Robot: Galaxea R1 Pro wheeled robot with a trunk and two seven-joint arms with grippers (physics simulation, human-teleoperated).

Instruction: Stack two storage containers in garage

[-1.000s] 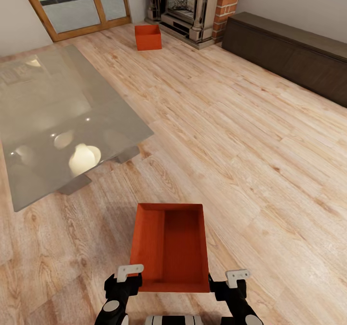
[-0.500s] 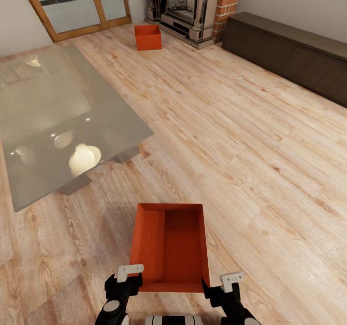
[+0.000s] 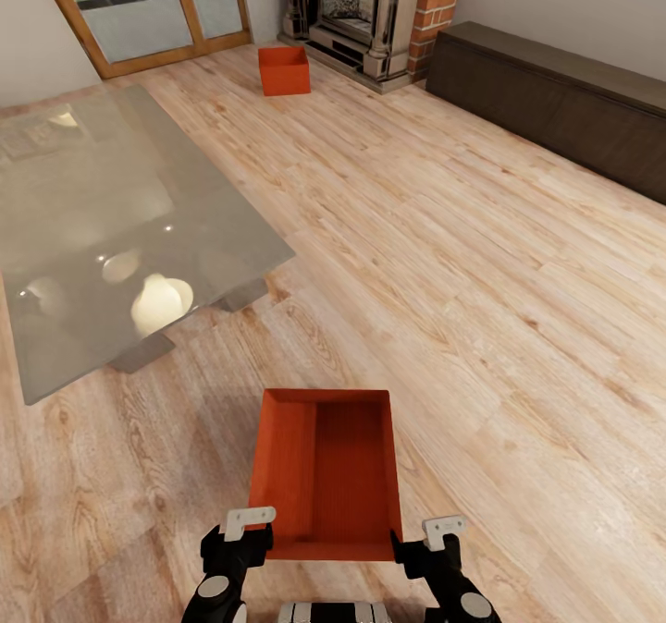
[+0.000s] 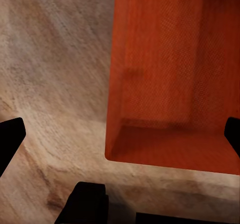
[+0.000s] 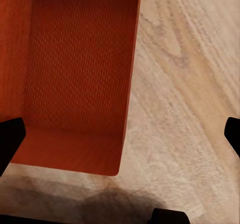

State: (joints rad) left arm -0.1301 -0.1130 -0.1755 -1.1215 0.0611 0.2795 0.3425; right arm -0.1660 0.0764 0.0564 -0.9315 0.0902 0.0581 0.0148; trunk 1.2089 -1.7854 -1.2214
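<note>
Though thin-walled, a ribbed orange-red storage container (image 3: pixel 326 475).

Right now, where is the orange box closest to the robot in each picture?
Head view: the near orange box sits low in the middle, between the two grippers.
Left wrist view: it takes up the upper right part.
Right wrist view: it takes up the upper left part.
Shared landmark: the light wood floor lies under the box in all three.
</note>
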